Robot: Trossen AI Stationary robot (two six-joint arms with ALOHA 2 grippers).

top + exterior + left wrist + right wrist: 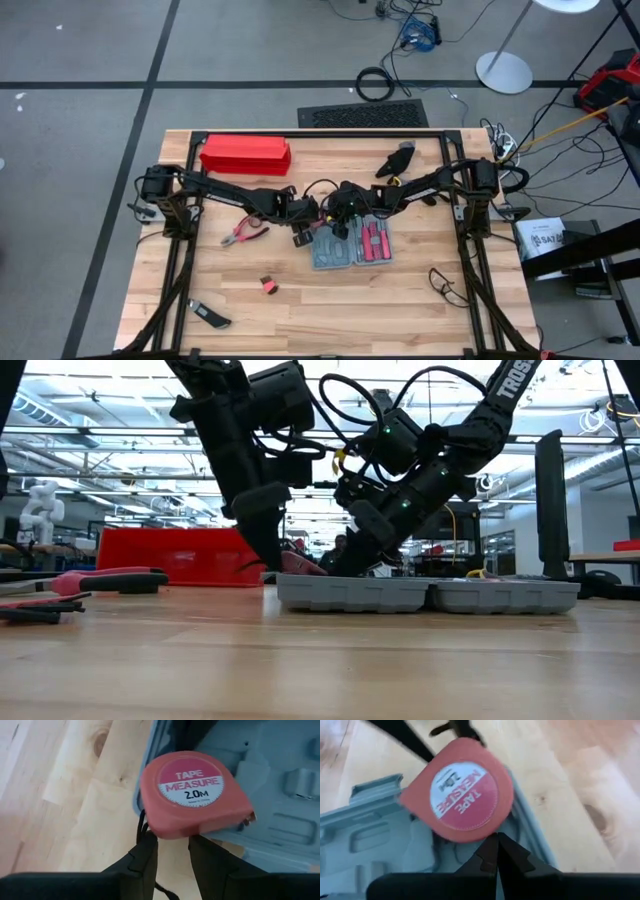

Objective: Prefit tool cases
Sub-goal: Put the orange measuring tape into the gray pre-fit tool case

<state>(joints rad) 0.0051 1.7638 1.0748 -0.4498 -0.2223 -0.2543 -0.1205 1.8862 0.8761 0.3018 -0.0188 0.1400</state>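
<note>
Over the open case (280, 795), the left gripper (172, 851) pinches the tape measure (195, 795) by its edge. Right gripper (496, 851), closed and empty, touches it. Risk: tape tilts, misses its recess.

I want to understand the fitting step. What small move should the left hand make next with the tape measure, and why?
Probably ease the tape measure a little further over the open tool case and lower it toward a moulded recess. The left hand grips it at one edge, and it sits tilted over the case rim, not seated. The shut right hand is beside it and may help steady it.
</note>
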